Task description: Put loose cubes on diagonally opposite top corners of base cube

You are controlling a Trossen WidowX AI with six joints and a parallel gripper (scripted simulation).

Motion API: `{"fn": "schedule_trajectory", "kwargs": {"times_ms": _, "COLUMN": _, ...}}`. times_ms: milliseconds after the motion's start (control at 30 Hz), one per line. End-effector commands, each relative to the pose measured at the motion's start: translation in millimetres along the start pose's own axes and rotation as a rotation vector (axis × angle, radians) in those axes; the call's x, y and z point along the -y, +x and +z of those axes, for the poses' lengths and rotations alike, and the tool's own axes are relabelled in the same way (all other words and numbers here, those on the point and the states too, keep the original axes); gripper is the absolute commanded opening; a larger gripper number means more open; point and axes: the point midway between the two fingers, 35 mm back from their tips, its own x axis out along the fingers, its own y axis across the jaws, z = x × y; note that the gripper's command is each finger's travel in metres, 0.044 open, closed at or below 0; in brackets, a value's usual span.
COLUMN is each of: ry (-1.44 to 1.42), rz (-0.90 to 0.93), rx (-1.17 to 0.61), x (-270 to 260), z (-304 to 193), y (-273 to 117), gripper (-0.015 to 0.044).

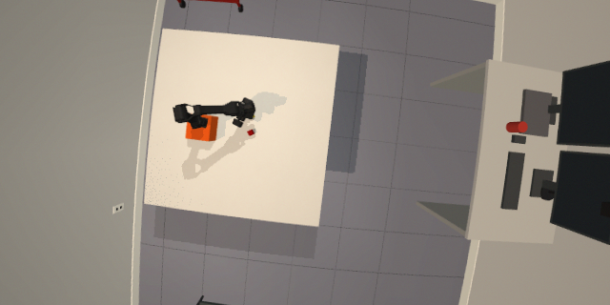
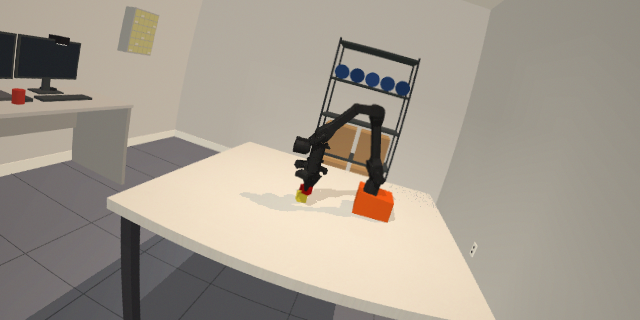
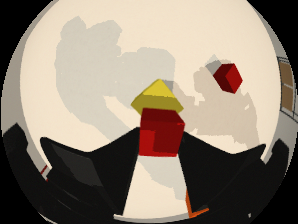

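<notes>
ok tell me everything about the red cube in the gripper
The red cube is small, plain, matte and solid-coloured. It is clamped between the black fingers of the gripper, slightly tilted, right over the yellow base cube; whether they touch is unclear. A second red cube lies apart on the table.

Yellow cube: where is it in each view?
Top: not visible, likely hidden under the gripper.
Exterior: yellow cube on the table, just under the gripper.
Wrist: centre of the frame, just beyond the held red cube.
Shared landmark: the gripper, shut on the red cube.
</notes>
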Motion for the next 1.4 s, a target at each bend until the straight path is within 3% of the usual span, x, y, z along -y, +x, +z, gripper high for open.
{"fn": "schedule_trajectory", "kwargs": {"times_ms": 0, "ry": -0.004, "rz": 0.005, "rx": -0.001, "x": -1, "z": 0, "y": 0, "gripper": 0.0105}}
{"fn": "schedule_trajectory", "kwargs": {"times_ms": 33, "ry": -0.004, "rz": 0.005, "rx": -0.001, "x": -1, "z": 0, "y": 0, "gripper": 0.0105}}
{"fn": "schedule_trajectory", "kwargs": {"times_ms": 167, "ry": -0.004, "rz": 0.005, "rx": -0.001, "x": -1, "z": 0, "y": 0, "gripper": 0.0205}}
{"fn": "schedule_trajectory", "kwargs": {"times_ms": 967, "ry": 0.0, "rz": 0.0, "rx": 0.0, "x": 0, "z": 0, "y": -30, "gripper": 0.0205}}
{"fn": "schedule_trajectory", "kwargs": {"times_ms": 1000, "ry": -0.005, "rz": -0.002, "rx": -0.002, "x": 1, "z": 0, "y": -28, "gripper": 0.0231}}
{"fn": "schedule_trajectory", "kwargs": {"times_ms": 1067, "ry": -0.056, "rz": -0.001, "rx": -0.002, "x": 6, "z": 5, "y": -30, "gripper": 0.0265}}
{"fn": "schedule_trajectory", "kwargs": {"times_ms": 1367, "ry": -0.397, "rz": -0.002, "rx": 0.002, "x": 43, "z": 38, "y": -45, "gripper": 0.0265}}
